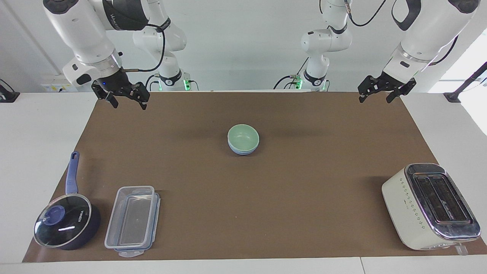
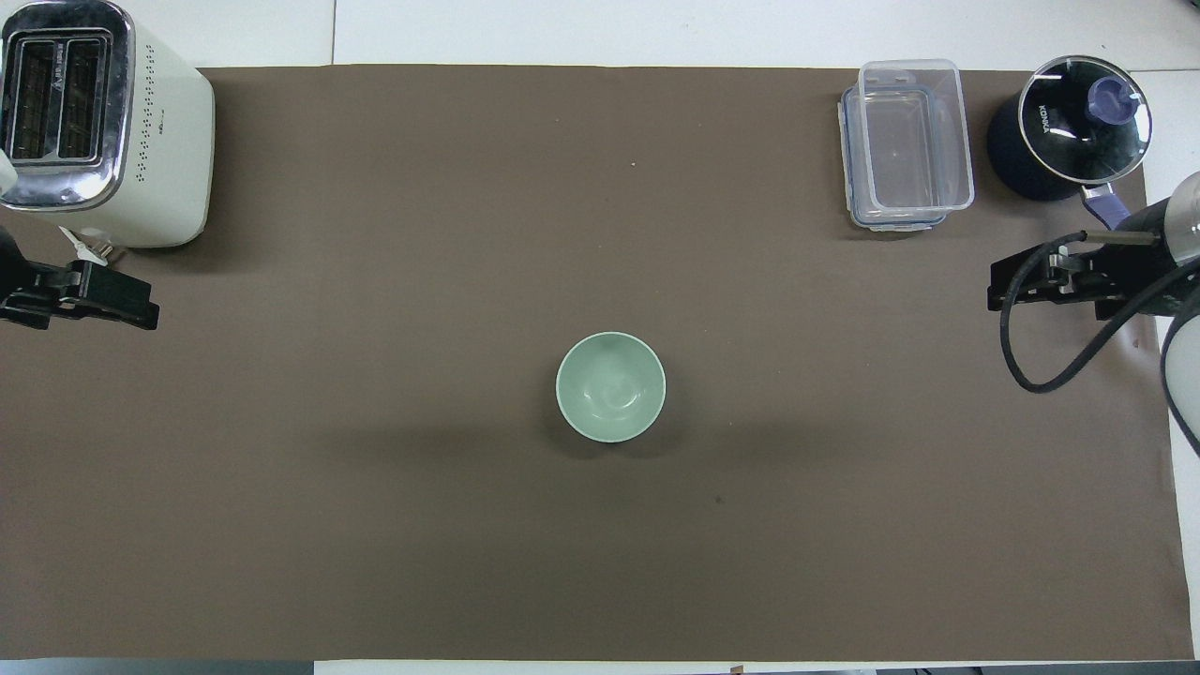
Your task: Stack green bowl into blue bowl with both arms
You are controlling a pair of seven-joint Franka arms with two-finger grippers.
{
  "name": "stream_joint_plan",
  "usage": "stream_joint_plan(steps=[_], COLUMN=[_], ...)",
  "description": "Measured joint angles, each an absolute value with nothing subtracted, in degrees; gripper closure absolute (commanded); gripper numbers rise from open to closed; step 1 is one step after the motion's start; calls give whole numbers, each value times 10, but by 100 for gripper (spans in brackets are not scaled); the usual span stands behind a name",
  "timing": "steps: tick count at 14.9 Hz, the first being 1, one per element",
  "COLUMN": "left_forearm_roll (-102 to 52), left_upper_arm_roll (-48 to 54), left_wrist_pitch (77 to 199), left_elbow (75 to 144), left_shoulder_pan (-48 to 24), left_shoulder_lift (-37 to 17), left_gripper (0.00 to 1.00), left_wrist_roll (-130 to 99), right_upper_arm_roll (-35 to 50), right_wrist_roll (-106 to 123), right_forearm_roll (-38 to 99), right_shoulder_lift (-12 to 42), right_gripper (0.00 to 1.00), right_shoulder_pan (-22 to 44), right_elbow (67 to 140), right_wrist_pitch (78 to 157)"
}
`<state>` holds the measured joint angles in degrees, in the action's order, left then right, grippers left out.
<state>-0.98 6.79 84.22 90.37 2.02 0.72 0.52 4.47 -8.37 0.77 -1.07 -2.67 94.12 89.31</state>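
Brown mat (image 1: 304, 198) covers most of the worktop (image 1: 38, 152), big bare stretch all round the centre, so plenty of room to move. Toaster (image 1: 430, 205) sits at the left arm's end on the mat corner farthest from the robots; dark saucepan (image 1: 66, 222) with glass lid and clear plastic container (image 1: 131, 220) sit side by side, not touching, at the right arm's end, also far from the robots and close to the mat edge. All three well apart from the bowls, no obstruction. Green bowl (image 1: 243, 136) is nested upright in the blue bowl (image 1: 243, 151) mid-mat; only a thin blue rim shows under it in the facing view, and overhead the green bowl hides it fully, so seating depth is probably full but hard to confirm. Stack looks done. Left gripper (image 1: 378, 97) hangs over the mat's left side, jaws open, empty. Right gripper (image 1: 127, 102) hangs over the mat's right side, jaws open, empty. Both well apart from the bowls, parked wide, judged as clearing the stack.
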Motion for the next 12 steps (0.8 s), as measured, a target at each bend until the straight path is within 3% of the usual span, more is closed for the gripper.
stream_joint_plan(steps=[12], left_forearm_roll=[-10], left_upper_arm_roll=[67], left_wrist_pitch=[841], left_elbow=[904], left_shoulder_pan=[23], left_shoulder_lift=[7], left_gripper=[0], left_wrist_roll=[5], right_upper_arm_roll=[14], right_wrist_roll=[-84], right_forearm_roll=[2], right_shoulder_lift=[-18], right_gripper=[0], right_shoulder_pan=[-3], right_elbow=[944], right_wrist_pitch=[893])
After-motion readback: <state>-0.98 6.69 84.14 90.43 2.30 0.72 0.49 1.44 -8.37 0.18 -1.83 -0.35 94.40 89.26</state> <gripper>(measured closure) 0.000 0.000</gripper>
